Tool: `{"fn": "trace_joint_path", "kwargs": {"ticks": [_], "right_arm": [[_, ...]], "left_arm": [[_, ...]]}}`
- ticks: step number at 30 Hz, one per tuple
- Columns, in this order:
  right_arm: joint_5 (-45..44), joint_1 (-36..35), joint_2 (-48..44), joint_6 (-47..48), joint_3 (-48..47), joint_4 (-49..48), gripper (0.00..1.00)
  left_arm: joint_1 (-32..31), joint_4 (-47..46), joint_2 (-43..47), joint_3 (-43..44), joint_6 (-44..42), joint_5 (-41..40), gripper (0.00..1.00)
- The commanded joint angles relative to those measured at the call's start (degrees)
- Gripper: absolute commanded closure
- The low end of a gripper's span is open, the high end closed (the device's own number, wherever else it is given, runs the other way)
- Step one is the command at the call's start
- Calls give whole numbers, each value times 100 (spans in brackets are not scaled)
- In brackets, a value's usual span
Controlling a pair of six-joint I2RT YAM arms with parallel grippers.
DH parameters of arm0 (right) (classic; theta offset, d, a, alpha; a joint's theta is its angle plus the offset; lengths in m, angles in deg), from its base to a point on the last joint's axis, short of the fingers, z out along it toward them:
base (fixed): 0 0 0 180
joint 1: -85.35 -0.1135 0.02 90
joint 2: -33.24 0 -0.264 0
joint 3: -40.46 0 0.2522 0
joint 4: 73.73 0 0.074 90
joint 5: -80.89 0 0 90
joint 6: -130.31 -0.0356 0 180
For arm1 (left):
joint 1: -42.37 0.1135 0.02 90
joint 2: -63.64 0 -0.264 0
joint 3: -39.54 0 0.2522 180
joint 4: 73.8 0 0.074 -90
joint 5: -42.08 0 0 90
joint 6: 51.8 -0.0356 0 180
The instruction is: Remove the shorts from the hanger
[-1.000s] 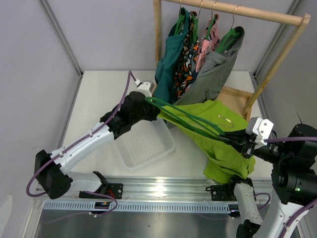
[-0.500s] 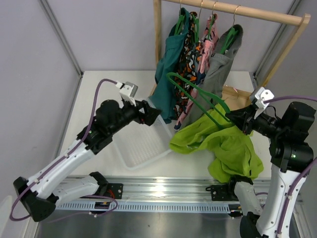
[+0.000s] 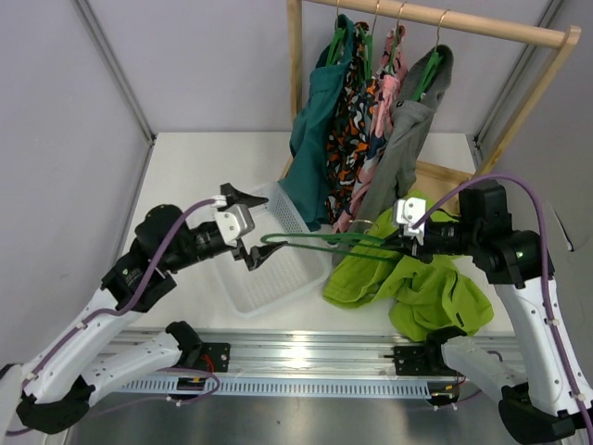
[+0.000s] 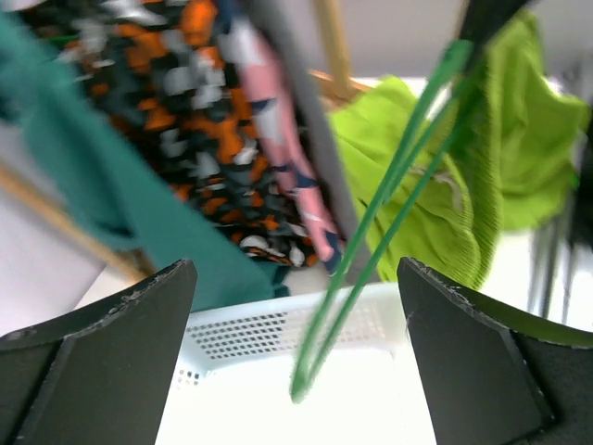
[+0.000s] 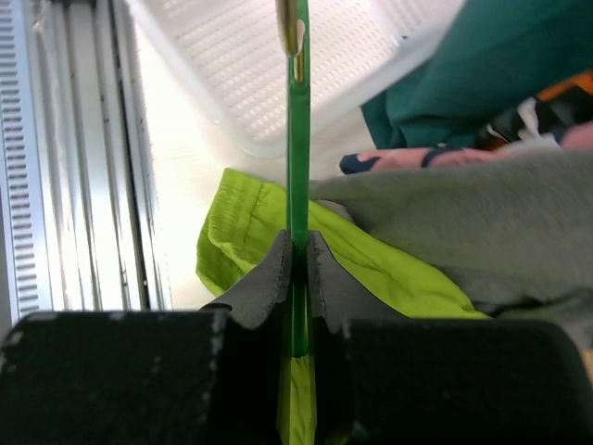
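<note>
One white basket [image 3: 271, 286], left hand [image 3: 248, 227] wide open above it, right hand [image 3: 394, 245] pinching hanger [image 3: 315, 241], shorts [image 3: 417, 287] alongside

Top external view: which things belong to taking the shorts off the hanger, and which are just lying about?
In the job: shorts; hanger, pinched in the right gripper; left gripper, open near the hanger's other end.

Just there: white basket; wooden rack; teal garment; patterned garment; grey garment.

No text, label or number is legible anywhere.
</note>
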Motion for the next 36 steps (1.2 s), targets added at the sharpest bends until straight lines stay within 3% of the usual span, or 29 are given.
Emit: {"fn": "trace_joint_path", "kwargs": {"ticks": [1,5,8,12,14,18,21,22,23,24,27,30,36], "right_arm": [[-193,-310,22,661,-114,-8,100],[-140,-406,75,749,-167,54,100],[-35,-433,58,959,-123,195,100],[79,-442,-21,1171,0,309,100],[106,-442,-65,1268,53,388,100],[141,-433,-127,1294,105,415,100],[159,-407,-197,1093,141,275,100],[142,-329,-232,622,158,126,99],[107,-267,-276,261,184,-49,92],[89,-188,-381,-39,193,-321,68],[-192,163,-662,-1454,220,-901,32],[-640,603,-821,-2439,176,-1149,20],[-1343,1754,-874,-2389,149,-650,13]], "left_arm": [[-392,838,-456,431,-862,401,5],[-1234,1076,-1010,468,-1118,-125,11],[-1482,1041,-1405,485,-1258,-486,22],[-1544,1032,-1827,651,-1285,-1101,59],[-1562,1076,-1977,704,-1329,-1243,65],[-1562,1138,-2048,749,-1408,-1349,100],[-1562,1208,-1969,678,-1067,-1437,100],[-1562,1217,-1934,643,-952,-1541,100],[-1553,1226,-1881,573,-846,-1595,100],[-1553,1191,-1742,547,-576,-1630,100],[-1544,1121,-1434,353,92,-1745,100],[-1544,1077,-1240,186,760,-1771,100],[-1536,1094,-713,-147,1929,-1780,100]]}}
